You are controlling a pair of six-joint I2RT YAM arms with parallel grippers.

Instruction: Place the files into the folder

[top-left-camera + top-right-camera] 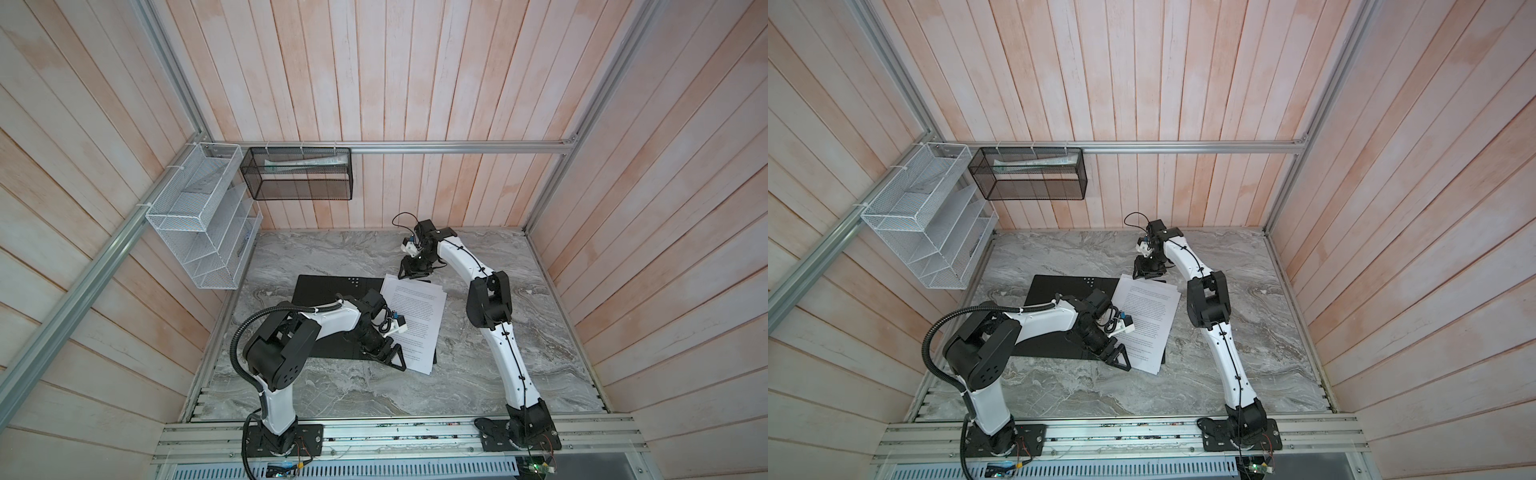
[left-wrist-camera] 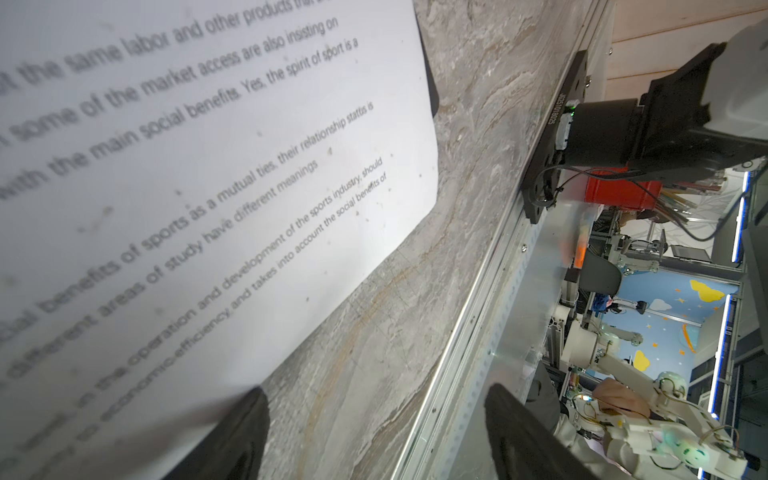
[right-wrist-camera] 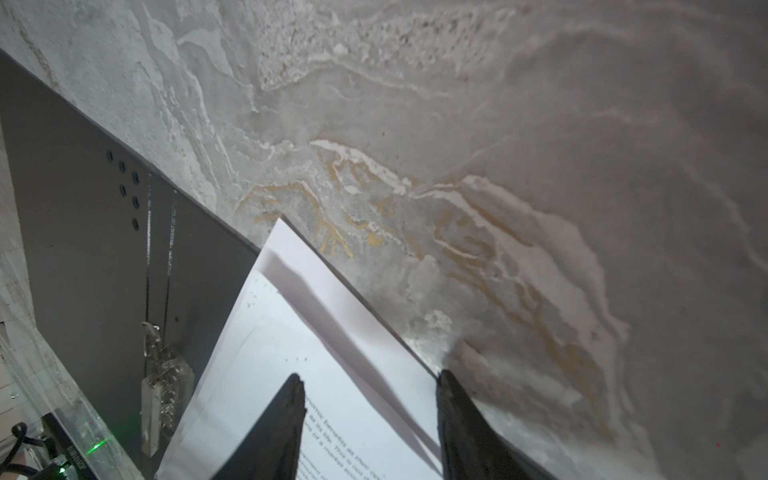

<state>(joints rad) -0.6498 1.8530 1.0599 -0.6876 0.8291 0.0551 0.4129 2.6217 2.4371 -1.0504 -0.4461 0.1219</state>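
The folder (image 1: 328,286) (image 1: 1063,286) lies open on the marble table, black inside up, its spine clip (image 3: 162,374) showing. The files (image 1: 415,307) (image 1: 1150,307), white printed sheets, rest skewed on its right half and overhang its edges. My left gripper (image 1: 388,357) (image 2: 376,399) is open wide at the sheets' near corner; one fingertip (image 2: 253,403) touches the paper (image 2: 208,166), with bare table between the jaws. My right gripper (image 1: 415,272) (image 3: 370,376) is open at the sheets' far end, one finger over the paper (image 3: 332,332), the other at its edge.
A white wire rack (image 1: 199,220) and a black mesh basket (image 1: 299,174) hang on the back left walls. Wooden walls close three sides. An aluminium rail (image 1: 374,436) with both arm bases runs along the front. Bare marble (image 1: 498,332) lies right of the folder.
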